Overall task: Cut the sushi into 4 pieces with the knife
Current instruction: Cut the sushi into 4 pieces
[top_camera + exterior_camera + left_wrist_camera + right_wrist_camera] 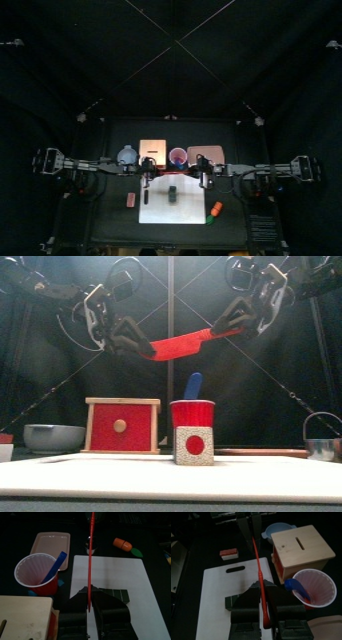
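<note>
Left claw (138,344): clamped on one end of the red knife (187,344), which I hold high in the air.
Right claw (238,326): clamped on the other end. I judge this a handover to get a cutting grip.
Sushi roll (195,445): on the white board (134,476), below and in front of the knife, apparently uncut.
Red cup (193,414): at 12 o'clock behind the roll, holding the blue knife (194,384).

Left arm (83,163) reaching in from 9 o'clock, right arm (267,168) from 3 o'clock, both raised high, wrists angled inward, left gripper (134,342) and right gripper (238,322) facing each other, each clamped on one end of the red knife (181,344), right gripper higher.
</note>
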{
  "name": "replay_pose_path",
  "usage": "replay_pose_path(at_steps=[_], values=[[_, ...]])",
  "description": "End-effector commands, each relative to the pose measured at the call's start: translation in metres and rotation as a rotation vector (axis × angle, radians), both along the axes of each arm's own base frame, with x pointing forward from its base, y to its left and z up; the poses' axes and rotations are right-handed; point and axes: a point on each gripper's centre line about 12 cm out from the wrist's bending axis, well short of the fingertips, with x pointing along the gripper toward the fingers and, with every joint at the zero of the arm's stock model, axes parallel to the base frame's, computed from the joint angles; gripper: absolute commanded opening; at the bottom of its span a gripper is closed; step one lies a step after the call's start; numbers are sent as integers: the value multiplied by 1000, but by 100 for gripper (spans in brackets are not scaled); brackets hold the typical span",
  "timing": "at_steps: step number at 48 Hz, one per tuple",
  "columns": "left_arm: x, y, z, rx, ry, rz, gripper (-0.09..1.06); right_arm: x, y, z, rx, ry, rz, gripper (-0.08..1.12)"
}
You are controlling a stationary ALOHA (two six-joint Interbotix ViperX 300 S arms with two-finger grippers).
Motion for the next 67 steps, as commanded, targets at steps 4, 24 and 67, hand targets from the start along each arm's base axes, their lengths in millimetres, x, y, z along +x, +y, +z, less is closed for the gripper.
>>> replay_pose_path(at_steps=[4,24,67], values=[[3,1,10,2,-32,3,37,7,-3,5,21,90,-17,21],[2,1,1,-6,-8,5,36,16,-1,-4,36,319,-16,21],[7,-40,-75,-69,209,-64,28,34,27,-83,65,573,53,21]])
